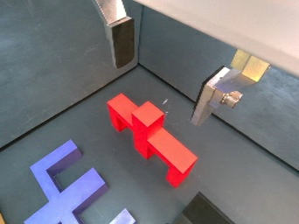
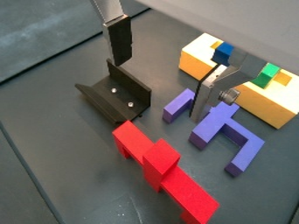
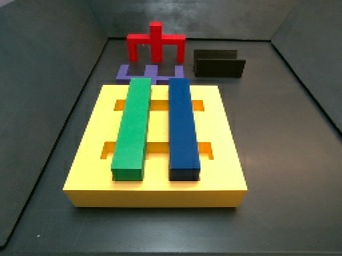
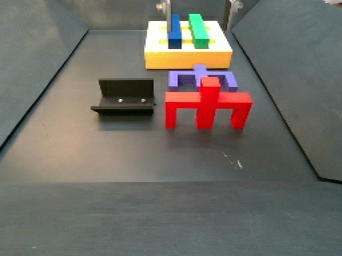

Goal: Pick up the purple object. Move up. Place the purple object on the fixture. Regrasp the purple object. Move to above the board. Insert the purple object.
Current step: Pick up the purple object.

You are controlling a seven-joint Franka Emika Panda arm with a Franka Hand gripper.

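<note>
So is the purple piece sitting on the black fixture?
No, in a side view the purple piece lies on the floor between the red piece and the board, apart from the fixture; the gripper is empty.

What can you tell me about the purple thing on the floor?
The purple object is a blocky, matte, plastic-looking piece: a wide crossbar with short legs and a post in the middle. It lies flat on the dark floor between the yellow board and the red forked piece, close to both; whether it touches them I cannot tell. The fixture stands apart to one side. The pincer hangs open above it in a wrist view, holding nothing.
</note>
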